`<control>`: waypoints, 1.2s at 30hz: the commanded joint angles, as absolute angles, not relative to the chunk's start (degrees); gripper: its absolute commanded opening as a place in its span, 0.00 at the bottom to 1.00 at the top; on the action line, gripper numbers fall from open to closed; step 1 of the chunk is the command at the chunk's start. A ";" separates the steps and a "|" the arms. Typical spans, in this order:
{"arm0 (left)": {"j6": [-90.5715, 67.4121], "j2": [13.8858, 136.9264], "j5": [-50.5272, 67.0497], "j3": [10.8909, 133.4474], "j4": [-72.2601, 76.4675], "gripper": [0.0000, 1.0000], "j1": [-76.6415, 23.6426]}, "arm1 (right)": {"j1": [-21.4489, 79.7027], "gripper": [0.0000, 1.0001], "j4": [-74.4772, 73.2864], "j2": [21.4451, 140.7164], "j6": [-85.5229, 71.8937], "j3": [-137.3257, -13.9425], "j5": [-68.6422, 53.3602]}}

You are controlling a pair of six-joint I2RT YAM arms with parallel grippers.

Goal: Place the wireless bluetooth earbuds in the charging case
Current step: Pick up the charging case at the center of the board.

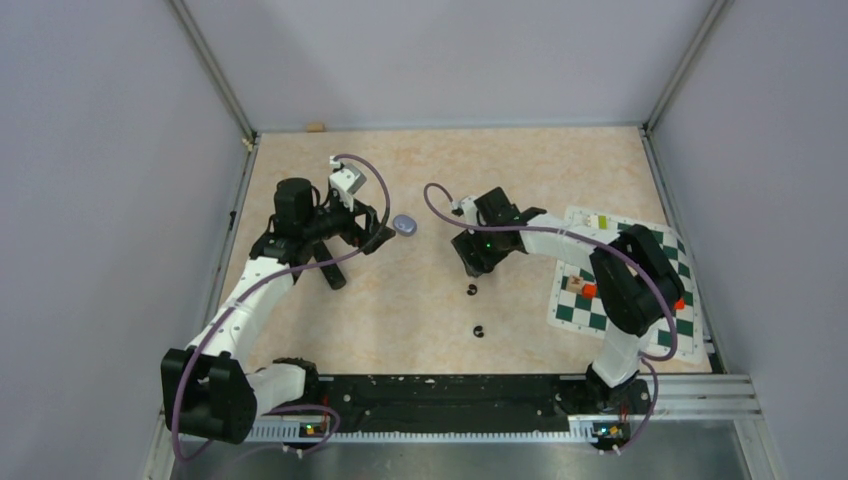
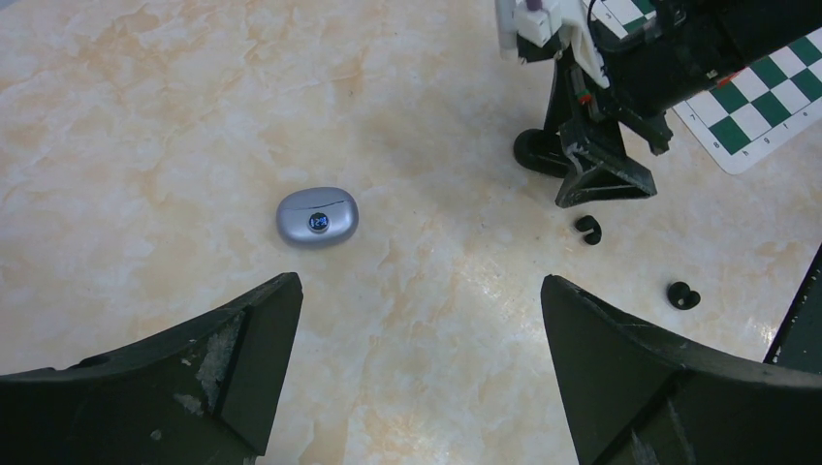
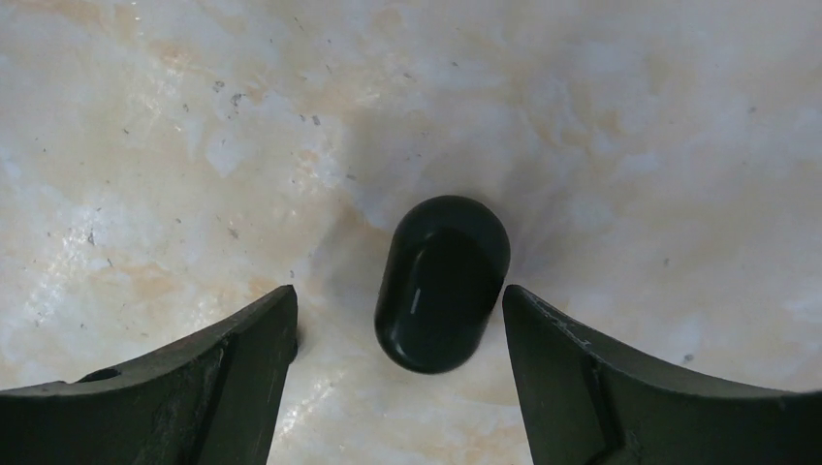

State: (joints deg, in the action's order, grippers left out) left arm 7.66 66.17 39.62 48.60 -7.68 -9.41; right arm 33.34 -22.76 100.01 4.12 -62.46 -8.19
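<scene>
The right gripper [image 3: 398,293] stood low over the pale marbled bench [image 1: 520,170] with its two dark fingers spread, one on each side of a glossy black oval charging case [image 3: 442,283] that lay closed on the surface. In the wrist view the finger on the right was just at the edge of this case, and I could not tell whether it touched. The other finger was clearly apart from it, so the case was not pinched. One small glossy black wireless earbud [image 1: 472,290] lay on the bench just beside this gripper, on the side toward the arm bases. A second black earbud [image 1: 479,330] lay further toward the bases, and both were outside any case. The left gripper [image 2: 419,291] was spread wide and held nothing. Ahead of it lay a closed silver-lilac oval case [image 2: 317,215], alone on the bench. At the right side, partly under the right arm, lay a green and white checkered mat [image 1: 572,312] with a small red-orange block [image 1: 588,290] on it.
</scene>
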 commanded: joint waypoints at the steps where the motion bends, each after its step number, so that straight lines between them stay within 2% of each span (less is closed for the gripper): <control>1: 8.02 65.81 40.08 48.08 -5.28 0.99 -8.97 | 35.14 0.77 -23.71 102.57 5.39 -65.41 -1.85; 10: 8.26 65.93 40.37 47.99 -5.23 0.99 -8.96 | 35.35 0.75 -24.27 102.61 7.50 -65.58 -0.26; 20: 7.96 66.26 40.88 47.99 -5.14 0.99 -8.96 | 35.38 0.59 -25.16 101.97 9.65 -65.47 -1.93; 32: 7.82 66.06 40.76 47.99 -5.03 0.99 -8.96 | 35.41 0.59 -27.86 102.56 11.55 -66.22 -3.08; 36: 7.66 66.14 40.87 47.99 -4.94 0.99 -8.95 | 35.42 0.46 -27.42 103.16 12.03 -66.19 -3.51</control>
